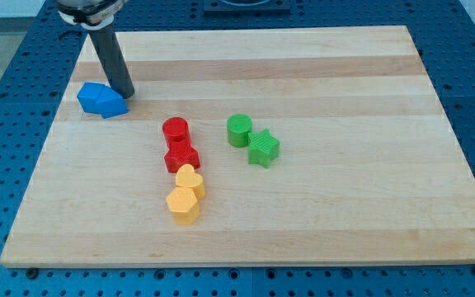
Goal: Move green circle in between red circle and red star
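Nearest you, toward the view's bottom, a yellow block (183, 205) with angled sides lay on the wooden tabletop (369, 198), and a yellow heart (190, 180) sat just above it, touching it. Directly above the heart came the red star (181, 157), pressed against the heart's top edge, and above that the red circle (176, 130), touching the star. Those four pieces formed one close column a little to the view's left of centre, so you had no gap between the red circle and the red star.

The green circle (239, 129) stood to the view's right of that column, level with the red circle and clearly apart from it. A green star (263, 148) touched the green circle on its lower right side.

Farther back, near the tabletop's top-left corner, two blue blocks lay by the edge, touching each other. My tip (125, 94) rested at the blue blocks' right side, touching or just beside them, well apart from the green circle. The rod carried no jaws, so you had nothing open, closed or held to read there.
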